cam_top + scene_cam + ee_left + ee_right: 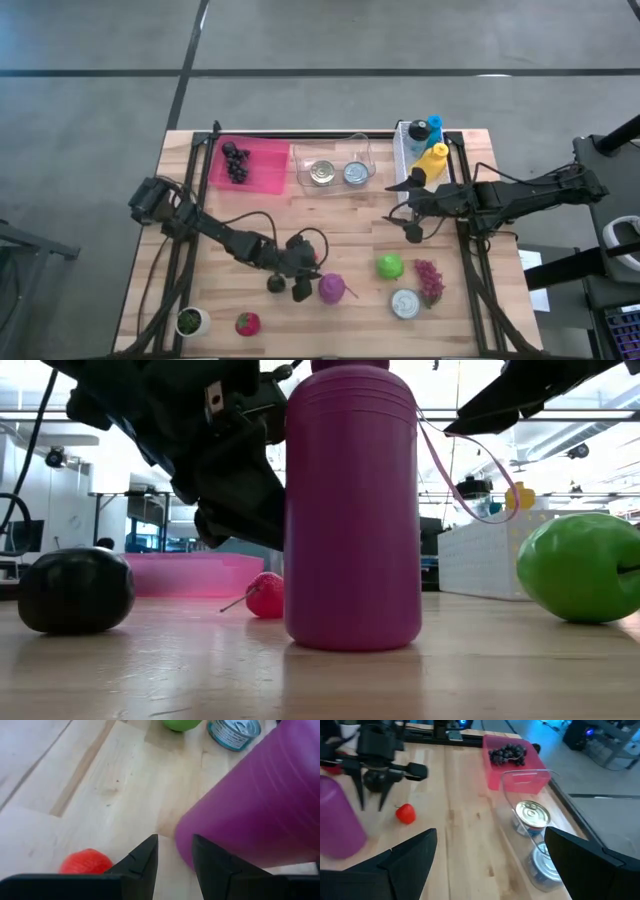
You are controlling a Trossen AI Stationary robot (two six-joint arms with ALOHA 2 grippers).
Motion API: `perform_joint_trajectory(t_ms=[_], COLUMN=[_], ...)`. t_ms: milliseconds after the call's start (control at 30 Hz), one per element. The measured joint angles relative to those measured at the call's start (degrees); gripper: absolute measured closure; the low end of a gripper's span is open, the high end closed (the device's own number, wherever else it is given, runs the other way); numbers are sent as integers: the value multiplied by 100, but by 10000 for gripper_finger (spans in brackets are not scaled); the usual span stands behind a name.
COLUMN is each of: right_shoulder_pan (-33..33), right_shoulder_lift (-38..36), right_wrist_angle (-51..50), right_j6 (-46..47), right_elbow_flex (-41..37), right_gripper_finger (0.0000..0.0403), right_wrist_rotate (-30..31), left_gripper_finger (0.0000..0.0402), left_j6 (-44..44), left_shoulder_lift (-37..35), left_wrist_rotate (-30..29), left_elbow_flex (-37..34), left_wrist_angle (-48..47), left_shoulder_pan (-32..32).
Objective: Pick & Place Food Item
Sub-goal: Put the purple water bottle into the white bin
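A tall purple bottle (332,288) stands upright on its base near the table's front middle. My left gripper (175,857) is low beside it on its left, fingers a narrow gap apart with only bare table between them. A small red fruit (87,862) lies on the wood just beyond the gripper. A dark round fruit (75,590) rests to the left of it. A green apple (390,266), a tin can (405,303) and purple grapes (430,282) lie to the right of the bottle. My right gripper (410,205) hovers open at the right, holding nothing. My left gripper has one finger (212,867) right next to the purple bottle's lower side (190,852), coming in slanting down from the table's left. Whether that finger touches the bottle, I cannot tell. Nothing is between the fingers.
A pink bin (262,178) with dark grapes stands at the far left. Beside it is a clear container (335,150) with two cans, then a white rack (405,150) of bottles. A strawberry (247,323) and a small potted plant (190,321) sit near the front left corner.
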Motion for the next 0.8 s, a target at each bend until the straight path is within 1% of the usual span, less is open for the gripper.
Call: perform_joint_trajectory(t_ms=[133, 233, 300, 367, 433, 500, 567, 667, 800], right_shoulder_pan=[4, 7, 13, 13, 11, 11, 13, 13, 43], right_shoulder_lift=[200, 518, 753, 904, 1019, 1055, 1085, 1076, 1060], right_wrist_angle=[165, 534, 806, 996, 992, 969, 951, 998, 1031], right_j6=[-24, -91, -227, -283, -257, -160, -133, -150, -75], right_elbow_flex=[-5, -5, -5, -5, 39, 95, 156, 177, 166], right_gripper_finger=[37, 37, 37, 37, 37, 37, 37, 37, 37], right_wrist_rotate=[-376, -742, -951, -1034, -1040, -1042, -1042, -1044, -1048], left_gripper_finger=[279, 279, 279, 279, 279, 280, 280, 280, 280], left_j6=[498, 805, 959, 971, 820, 735, 972, 1135, 1276], left_shoulder_lift=[-104, -373, -643, -947, -1243, -1385, -1381, -1206, -773], left_wrist_rotate=[18, 26, 48, 112, 127, 177, 388, 568, 586], left_elbow_flex=[0, 2, 2, 2, -9, -9, -11, -11, -4], left_wrist_angle=[-71, -290, -681, -1156, -1668, -1828, -1714, -1087, -335], left_shoulder_pan=[23, 24, 2, -51, -202, -454, -724, -1038, -1110])
